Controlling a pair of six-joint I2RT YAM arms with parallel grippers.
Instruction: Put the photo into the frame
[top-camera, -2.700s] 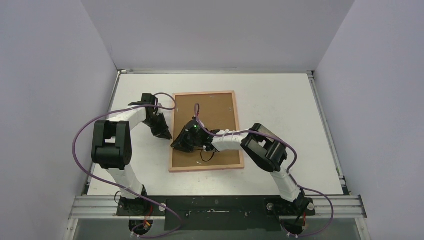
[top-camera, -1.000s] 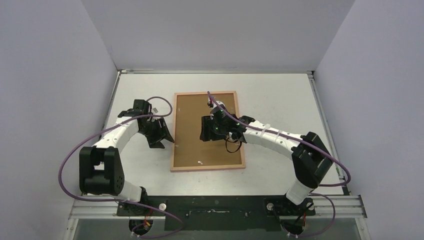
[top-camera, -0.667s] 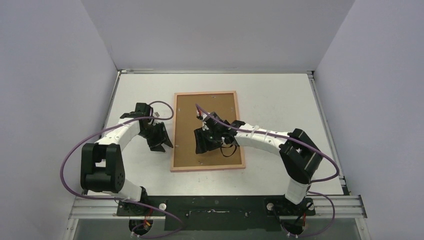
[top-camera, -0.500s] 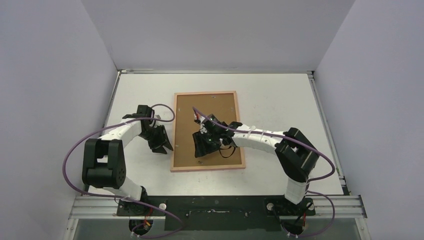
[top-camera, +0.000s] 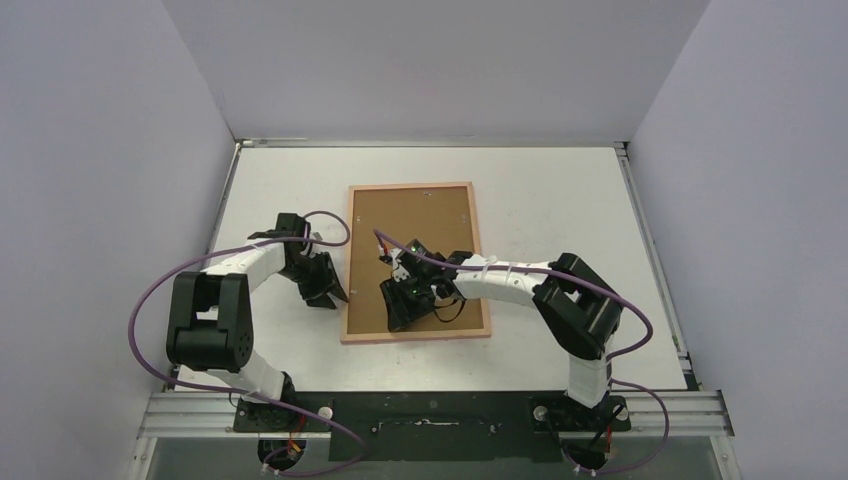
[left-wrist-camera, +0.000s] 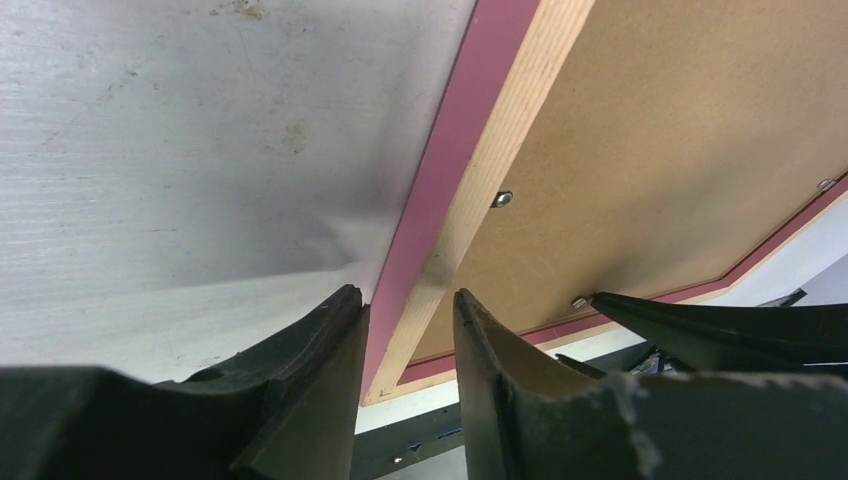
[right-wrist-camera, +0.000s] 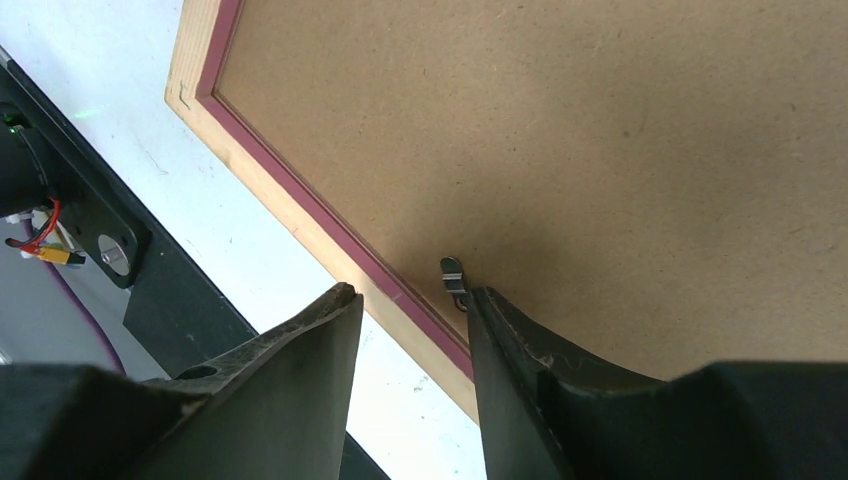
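The frame (top-camera: 412, 187) is lying face down on the white table (top-camera: 560, 210), pale wood back up, with a brown backing board (top-camera: 410, 225) sitting inside it. The photo is not showing anywhere, and I cannot tell whether it is lying under the board.

The left gripper (left-wrist-camera: 402, 300) is straddling the frame's left rail, one finger by the pink outer side and one over the wood. I cannot tell whether it is actually pinching the rail. The right gripper (right-wrist-camera: 410, 295) is hovering low near the frame's near-left corner, fingers parted and grasping nothing. A small metal retaining tab (right-wrist-camera: 453, 272) is sitting just off one fingertip.

I judge the tabs are being worked, though whether to lock or free the board is unclear. The next move is calling for a fine nudge of that tab without shifting the frame.
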